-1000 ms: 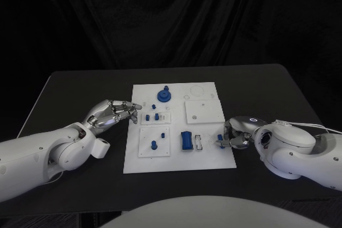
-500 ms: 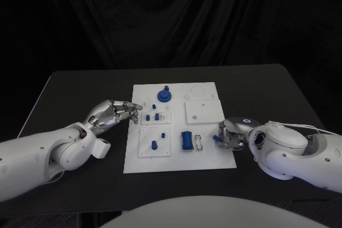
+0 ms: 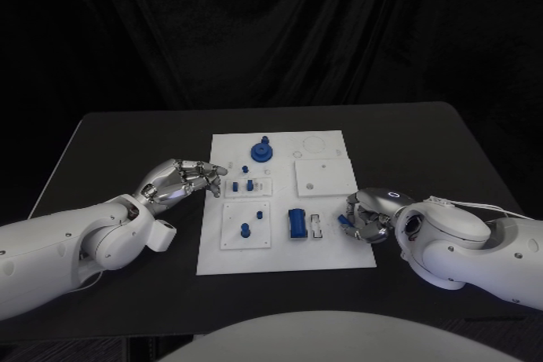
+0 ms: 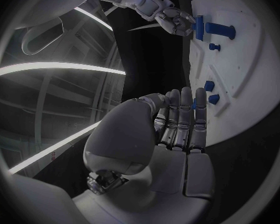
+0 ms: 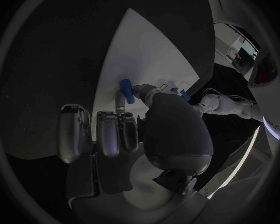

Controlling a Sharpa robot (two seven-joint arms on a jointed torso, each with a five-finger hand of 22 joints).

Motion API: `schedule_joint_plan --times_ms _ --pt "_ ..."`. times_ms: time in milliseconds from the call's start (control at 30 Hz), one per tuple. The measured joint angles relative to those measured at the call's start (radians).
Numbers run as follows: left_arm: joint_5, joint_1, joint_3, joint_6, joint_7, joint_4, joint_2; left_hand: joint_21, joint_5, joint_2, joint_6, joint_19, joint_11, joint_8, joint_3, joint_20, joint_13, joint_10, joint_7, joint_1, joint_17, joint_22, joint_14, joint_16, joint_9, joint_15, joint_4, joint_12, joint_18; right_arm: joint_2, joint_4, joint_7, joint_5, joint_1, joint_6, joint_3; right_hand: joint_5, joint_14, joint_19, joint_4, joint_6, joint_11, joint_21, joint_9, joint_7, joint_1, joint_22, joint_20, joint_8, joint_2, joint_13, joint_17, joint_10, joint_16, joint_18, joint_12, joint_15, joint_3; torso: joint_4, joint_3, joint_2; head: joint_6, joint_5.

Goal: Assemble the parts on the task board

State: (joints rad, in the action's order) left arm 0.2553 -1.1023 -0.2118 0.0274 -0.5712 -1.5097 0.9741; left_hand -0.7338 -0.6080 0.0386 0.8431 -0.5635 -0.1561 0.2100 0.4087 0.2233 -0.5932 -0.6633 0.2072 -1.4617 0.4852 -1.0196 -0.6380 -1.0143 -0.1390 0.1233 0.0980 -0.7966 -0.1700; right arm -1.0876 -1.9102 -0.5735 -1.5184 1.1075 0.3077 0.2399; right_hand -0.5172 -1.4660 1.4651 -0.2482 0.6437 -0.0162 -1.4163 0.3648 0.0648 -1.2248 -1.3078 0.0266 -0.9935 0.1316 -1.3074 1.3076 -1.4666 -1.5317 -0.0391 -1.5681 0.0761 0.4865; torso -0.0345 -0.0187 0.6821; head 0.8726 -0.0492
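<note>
The white task board (image 3: pixel 328 256) lies mid-table. It carries a round blue part (image 3: pixel 261 151), a blue block (image 3: pixel 295 222) and several small blue pegs (image 3: pixel 235 187). My right hand (image 3: pixel 364 217) hovers at the board's right edge, beside the block. Its thumb and a finger pinch a small blue part (image 5: pixel 125 90) just over the white surface. My left hand (image 3: pixel 181 179) sits at the board's left edge with its fingers curled in and nothing seen in them. The left wrist view looks past my left hand (image 4: pixel 177 124) to the pegs (image 4: pixel 209 84) and the block (image 4: pixel 199 27).
A white square plate (image 3: pixel 324 176) sits raised on the board's right half, with two more at its left and lower left. The black table (image 3: pixel 125 142) reaches well beyond the board on every side.
My right hand has stayed at the board's right side, still holding the small blue part. The left hand has not moved.
</note>
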Motion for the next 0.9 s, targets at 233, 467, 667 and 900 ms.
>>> schedule_joint_plan --times_ms 233,467,667,900 --pt "0.000 0.001 0.000 -0.001 0.001 0.000 0.000 0.000 0.000 0.000 0.000 0.000 0.000 0.003 0.000 0.000 0.001 0.000 0.000 0.000 -0.001 0.000 0.000 0.000 0.000 0.000 0.000 0.000 0.000 0.003 -0.002 0.077 0.249 -0.002 0.063 0.003 -0.071 -0.001 0.000 0.040 0.001 0.000 0.013 0.005 -0.001 0.072 0.000 0.000 0.008 -0.002 0.000 0.000 0.000 0.006 0.000 0.000 0.001 0.059 0.0003 0.0002 0.000 0.000 0.003" --pt "0.000 0.001 0.000 -0.001 0.002 -0.001 0.000 0.000 0.000 0.000 0.000 0.000 0.000 0.004 0.000 0.000 0.001 0.000 0.000 0.000 -0.001 0.000 0.000 0.000 0.000 0.000 0.000 0.000 0.000 0.023 0.006 0.154 0.493 -0.004 0.101 0.007 -0.114 0.000 0.000 0.068 0.002 0.000 0.017 0.004 -0.002 0.123 0.000 0.000 0.021 -0.021 0.000 0.000 0.000 0.010 0.000 0.000 0.007 0.078 0.0007 0.0005 0.000 0.000 0.004" --pt "0.000 0.001 0.000 -0.002 0.003 -0.002 0.000 0.000 0.000 0.000 0.000 0.000 0.000 0.004 0.000 0.000 0.001 0.000 0.000 0.000 -0.001 0.000 0.000 0.000 0.000 0.000 0.000 0.000 0.000 0.049 0.027 0.191 0.633 -0.004 0.112 0.007 -0.163 0.000 0.000 0.056 0.002 0.000 0.017 0.010 -0.002 0.150 0.000 0.000 0.030 -0.033 0.000 0.000 0.000 0.014 0.000 0.000 0.007 0.042 0.0003 0.0003 0.000 0.000 0.004" --pt "0.000 0.001 0.000 -0.002 0.003 -0.002 0.000 0.000 0.000 0.000 0.000 0.000 0.000 0.004 0.000 0.000 0.001 0.000 0.000 0.000 -0.001 0.000 0.000 0.000 0.000 0.000 0.000 0.000 0.000 0.071 0.049 0.219 0.699 -0.004 0.114 0.006 -0.182 0.000 0.000 0.046 0.011 0.000 0.022 0.011 -0.011 0.158 0.000 0.000 0.037 -0.041 0.000 0.000 0.000 0.014 0.000 0.000 0.007 -0.020 -0.0009 -0.0002 0.000 0.000 0.003"
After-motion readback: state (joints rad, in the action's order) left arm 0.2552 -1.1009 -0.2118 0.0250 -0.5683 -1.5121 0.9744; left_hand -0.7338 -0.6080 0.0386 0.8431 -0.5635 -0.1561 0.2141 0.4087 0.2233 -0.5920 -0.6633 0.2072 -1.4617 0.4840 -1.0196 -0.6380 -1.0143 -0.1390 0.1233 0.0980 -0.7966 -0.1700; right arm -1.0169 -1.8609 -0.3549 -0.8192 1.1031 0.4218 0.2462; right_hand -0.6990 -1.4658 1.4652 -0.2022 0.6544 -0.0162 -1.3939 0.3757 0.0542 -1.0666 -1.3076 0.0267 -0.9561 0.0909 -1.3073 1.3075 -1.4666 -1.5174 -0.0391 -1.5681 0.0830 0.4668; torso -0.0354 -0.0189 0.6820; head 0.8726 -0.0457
